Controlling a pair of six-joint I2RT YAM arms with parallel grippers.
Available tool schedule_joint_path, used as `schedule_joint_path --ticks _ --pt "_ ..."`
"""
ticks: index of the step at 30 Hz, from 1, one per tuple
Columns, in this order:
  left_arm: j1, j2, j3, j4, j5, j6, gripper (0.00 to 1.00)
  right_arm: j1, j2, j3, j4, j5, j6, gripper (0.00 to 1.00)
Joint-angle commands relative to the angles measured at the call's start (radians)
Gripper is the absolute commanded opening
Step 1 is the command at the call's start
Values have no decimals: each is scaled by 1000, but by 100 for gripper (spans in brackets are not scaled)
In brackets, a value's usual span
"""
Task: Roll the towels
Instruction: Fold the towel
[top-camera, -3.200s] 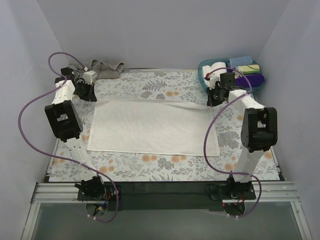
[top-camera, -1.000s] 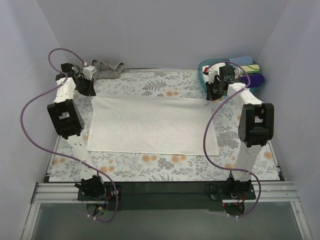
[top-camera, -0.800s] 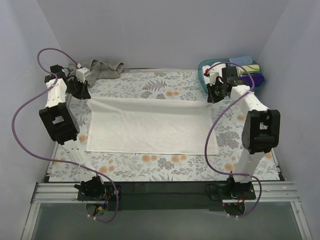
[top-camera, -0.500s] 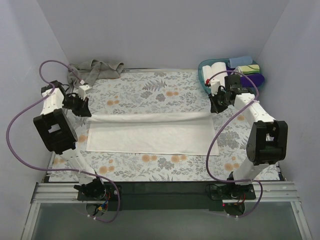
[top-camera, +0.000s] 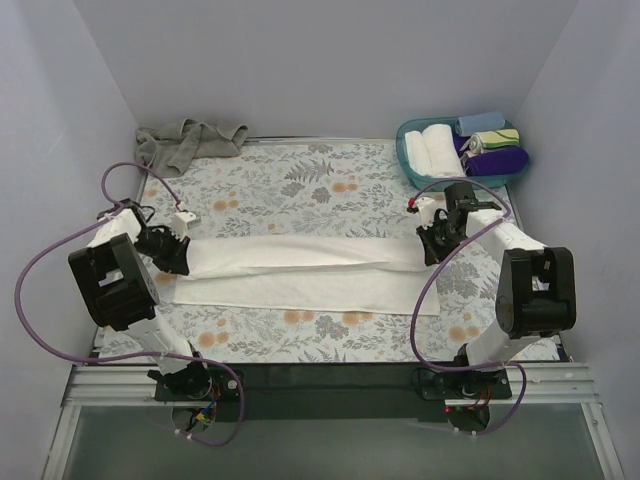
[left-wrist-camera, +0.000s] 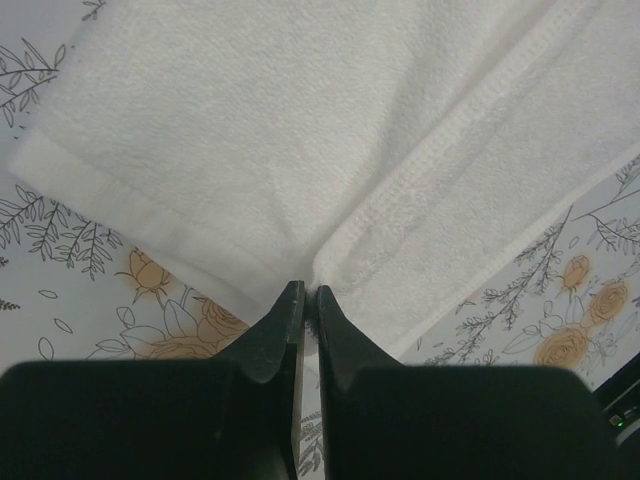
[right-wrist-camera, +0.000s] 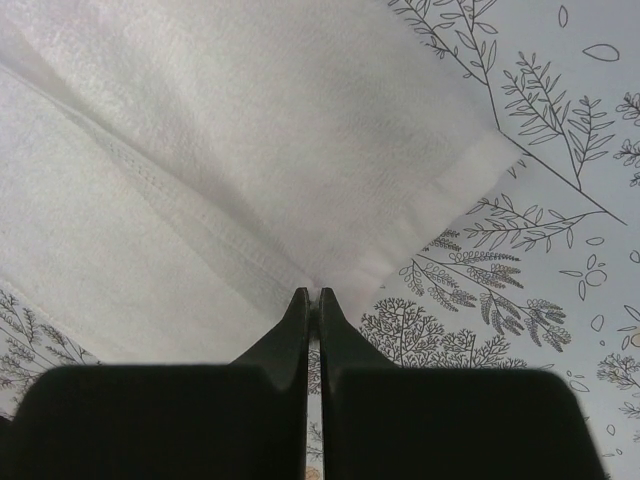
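The large white towel (top-camera: 300, 275) lies across the middle of the floral mat, its far edge folded over toward the near edge. My left gripper (top-camera: 178, 252) is shut on the towel's folded left corner (left-wrist-camera: 345, 250); the pinch shows in the left wrist view (left-wrist-camera: 308, 292). My right gripper (top-camera: 432, 247) is shut on the folded right corner (right-wrist-camera: 400, 240); the pinch shows in the right wrist view (right-wrist-camera: 313, 293). The grey-beige towel (top-camera: 188, 139) lies crumpled at the back left corner.
A teal basket (top-camera: 408, 160) at the back right holds rolled towels, white, blue, green and purple. The floral mat (top-camera: 300, 190) covers the table. Grey walls close in on the left, back and right.
Both grippers have pulled the towel's far edge toward the near side, folding the towel over itself. The arms have drawn back from the far corners to the mat's middle.
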Motion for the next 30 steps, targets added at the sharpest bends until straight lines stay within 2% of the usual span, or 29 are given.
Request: schedule_joint_path --ticks 1,9,14,21,26,30 --pt "4 14 32 79 -35 -36 0 -7 -6 6 20 13 -9 1" --pt "16 3 188 -50 -7 -16 0 -10 -76 84 -41 34 -32 1" --pt "38 -25 233 -143 -18 65 0 -8 -156 41 -84 16 -58 1" --pt "70 -46 141 -159 -93 151 0 -10 -228 -112 -100 30 -105 1" --pt "81 -32 66 -82 -114 120 0 -10 -202 -195 -40 42 -95 1" --pt "81 -14 23 1 -131 67 0 -10 -164 -189 -9 48 -63 1"
